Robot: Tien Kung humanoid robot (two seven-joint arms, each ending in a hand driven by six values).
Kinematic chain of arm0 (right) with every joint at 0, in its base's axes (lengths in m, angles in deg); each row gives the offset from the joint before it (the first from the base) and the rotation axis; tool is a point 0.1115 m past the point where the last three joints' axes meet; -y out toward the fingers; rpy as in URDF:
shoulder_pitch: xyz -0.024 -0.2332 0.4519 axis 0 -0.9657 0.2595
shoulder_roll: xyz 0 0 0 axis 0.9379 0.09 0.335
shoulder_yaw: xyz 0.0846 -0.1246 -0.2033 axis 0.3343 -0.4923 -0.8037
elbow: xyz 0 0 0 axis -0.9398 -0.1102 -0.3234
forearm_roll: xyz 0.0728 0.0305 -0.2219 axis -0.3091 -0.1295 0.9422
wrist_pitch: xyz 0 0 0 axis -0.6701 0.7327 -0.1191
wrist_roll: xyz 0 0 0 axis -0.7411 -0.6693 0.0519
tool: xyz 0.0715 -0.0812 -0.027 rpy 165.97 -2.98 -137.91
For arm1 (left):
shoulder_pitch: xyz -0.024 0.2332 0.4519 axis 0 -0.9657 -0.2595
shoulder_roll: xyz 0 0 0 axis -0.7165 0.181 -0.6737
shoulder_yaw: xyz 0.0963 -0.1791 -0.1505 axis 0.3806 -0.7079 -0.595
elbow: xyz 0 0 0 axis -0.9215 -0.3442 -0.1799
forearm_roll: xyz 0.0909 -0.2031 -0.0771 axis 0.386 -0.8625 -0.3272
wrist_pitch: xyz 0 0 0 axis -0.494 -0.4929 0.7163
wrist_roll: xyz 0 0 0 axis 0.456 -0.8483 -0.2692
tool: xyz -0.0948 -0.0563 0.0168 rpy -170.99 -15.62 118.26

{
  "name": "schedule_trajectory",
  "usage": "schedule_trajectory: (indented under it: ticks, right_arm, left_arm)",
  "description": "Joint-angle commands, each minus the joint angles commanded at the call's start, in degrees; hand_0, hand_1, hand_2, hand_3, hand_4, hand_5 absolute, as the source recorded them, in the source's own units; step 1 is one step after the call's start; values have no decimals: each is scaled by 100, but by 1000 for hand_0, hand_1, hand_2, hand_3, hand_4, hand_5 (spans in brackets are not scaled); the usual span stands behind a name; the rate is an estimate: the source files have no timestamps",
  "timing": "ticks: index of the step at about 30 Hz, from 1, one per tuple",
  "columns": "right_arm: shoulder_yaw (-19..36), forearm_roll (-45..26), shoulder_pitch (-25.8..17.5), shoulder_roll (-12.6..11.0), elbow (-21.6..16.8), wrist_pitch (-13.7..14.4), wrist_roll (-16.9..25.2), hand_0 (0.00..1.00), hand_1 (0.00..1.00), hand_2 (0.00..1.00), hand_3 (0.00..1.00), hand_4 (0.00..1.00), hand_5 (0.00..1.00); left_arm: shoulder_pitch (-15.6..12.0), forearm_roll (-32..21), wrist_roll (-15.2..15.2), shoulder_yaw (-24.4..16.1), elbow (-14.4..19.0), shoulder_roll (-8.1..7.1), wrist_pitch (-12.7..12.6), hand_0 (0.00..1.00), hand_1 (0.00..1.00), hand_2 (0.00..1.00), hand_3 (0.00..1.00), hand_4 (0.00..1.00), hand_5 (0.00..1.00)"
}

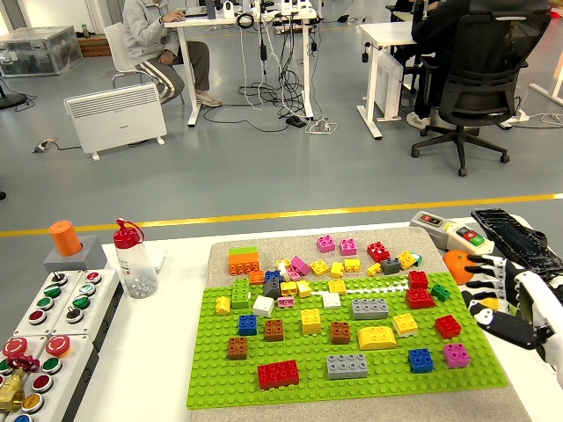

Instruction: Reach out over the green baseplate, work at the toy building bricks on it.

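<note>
A green baseplate [308, 360] lies in the middle of the white table, studded with several bricks: a red one [278, 374] near the front, grey ones [347, 366], a yellow curved piece [376, 338], a blue one [420, 360] and a magenta one [456, 354]. More loose bricks lie on the beige mat [405, 237] behind the plate, among them an orange-and-green stack [244, 260]. My right hand [501, 303], black and white, hovers at the plate's right edge, fingers spread and holding nothing, just right of a red brick [448, 326]. The left arm is out of sight.
A clear bottle with a red cap [135, 258] stands left of the plate. Button panels [53, 316] and an orange cylinder [65, 238] fill the left side. A button box [451, 231] and an orange object [457, 264] sit at the right, behind my hand.
</note>
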Motion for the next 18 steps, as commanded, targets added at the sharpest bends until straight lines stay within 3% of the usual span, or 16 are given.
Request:
schedule_trajectory:
  ticks: [3,4,5,10,11,16,17,18]
  right_arm:
    - [-117,217,30,-44,0,-28,-41,466,601,683,718,637,33]
    - [-282,531,104,-120,0,-84,-123,466,601,683,718,637,33]
    - [-385,687,159,-166,0,-125,-179,403,572,670,681,642,37]
    - [-865,1486,407,-314,0,-267,-419,403,572,670,681,642,37]
    - [-937,1596,452,-323,0,-281,-453,291,479,668,672,649,48]
    - [-1340,2143,723,-336,0,-338,-640,291,479,668,672,649,48]
    - [-1406,2210,773,-336,0,-350,-685,188,396,674,670,653,63]
    - [-1500,2264,847,-338,0,-366,-747,188,396,674,670,653,63]
  left_arm:
    - [0,0,-2,0,0,0,-1,678,705,738,579,342,998]
    - [-1,4,-5,-3,0,0,-3,678,705,738,579,342,998]
    - [-2,7,-8,-5,0,0,-4,678,705,736,578,341,998]
    - [5,4,-14,-10,0,0,-9,678,705,736,578,341,998]
    - [7,1,-14,-9,0,0,-10,679,704,733,577,341,998]
    - [16,-6,-18,-13,0,0,-21,679,704,733,577,341,998]
    - [17,-7,-20,-11,0,0,-23,679,704,732,577,341,998]
    - [18,-13,-22,-6,0,0,-25,679,704,732,577,341,998]
